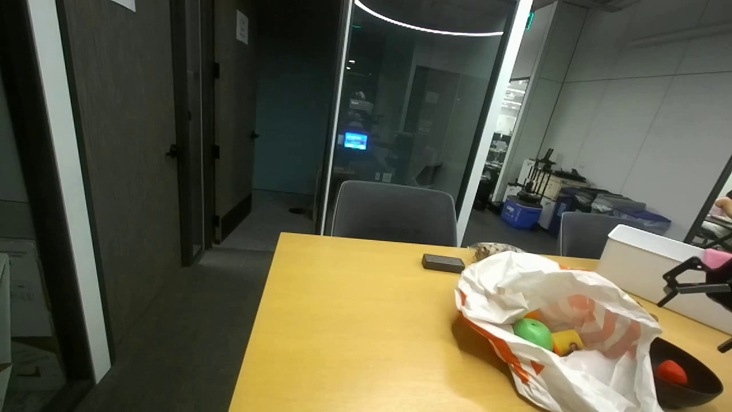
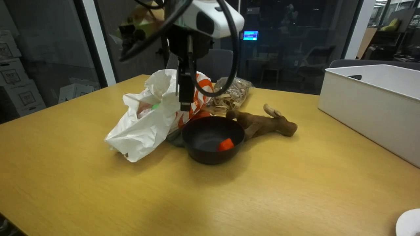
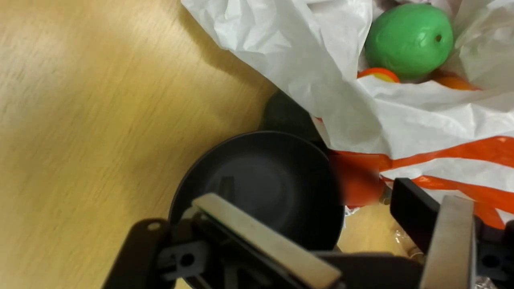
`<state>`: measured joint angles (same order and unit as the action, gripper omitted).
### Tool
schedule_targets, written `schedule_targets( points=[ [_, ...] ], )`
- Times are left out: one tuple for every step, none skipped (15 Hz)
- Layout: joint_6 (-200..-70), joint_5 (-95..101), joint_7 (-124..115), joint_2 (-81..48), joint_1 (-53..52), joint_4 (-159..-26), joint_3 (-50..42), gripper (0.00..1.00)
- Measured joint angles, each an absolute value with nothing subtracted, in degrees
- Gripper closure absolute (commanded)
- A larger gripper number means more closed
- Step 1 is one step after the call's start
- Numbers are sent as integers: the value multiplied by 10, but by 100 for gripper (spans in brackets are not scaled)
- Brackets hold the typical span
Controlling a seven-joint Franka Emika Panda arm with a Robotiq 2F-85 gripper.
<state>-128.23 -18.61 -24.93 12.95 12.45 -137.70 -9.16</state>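
Observation:
My gripper [image 3: 307, 192] is open and holds nothing, with its fingers wide apart above the black bowl [image 3: 257, 168] and its right side. In both exterior views the gripper [image 1: 693, 324] [image 2: 186, 105] hangs above the table near the bowl [image 2: 210, 157]. A red block [image 2: 225, 144] lies in the bowl; in the wrist view it is hidden, apparently by the left finger. A white and orange plastic bag [image 2: 141, 131] lies beside the bowl with its mouth open. A green toy fruit [image 3: 409, 40] and a yellow item [image 1: 566, 342] lie inside the bag.
A brown plush animal [image 2: 262, 123] lies against the bowl. A clear bag of wooden pieces [image 2: 233, 93] sits behind. A dark box [image 1: 443, 263] lies near the table's edge. A white bin [image 2: 367, 101] stands on the table. Part of a white round object [image 2: 408, 223] shows in the corner.

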Motion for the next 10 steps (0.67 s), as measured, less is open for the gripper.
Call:
schedule_targets(
  points=[
    [-1301,-186,-264,115,124,-1377,-87,0],
    [-1321,-184,-284,99,123,-1377,-81,0],
    [-1338,-178,-308,84,123,-1377,-76,0],
    [-1355,-164,-340,69,123,-1377,-73,0],
    [-1369,-145,-376,54,123,-1376,-71,0],
    [-1380,-121,-417,39,123,-1375,-70,0],
    [-1387,-96,-458,25,123,-1374,-70,0],
    [-1390,-68,-501,11,123,-1371,-71,0],
    [-1390,-47,-535,0,123,-1367,-72,0],
    [-1390,-28,-564,-10,123,-1364,-73,0]
  ],
)
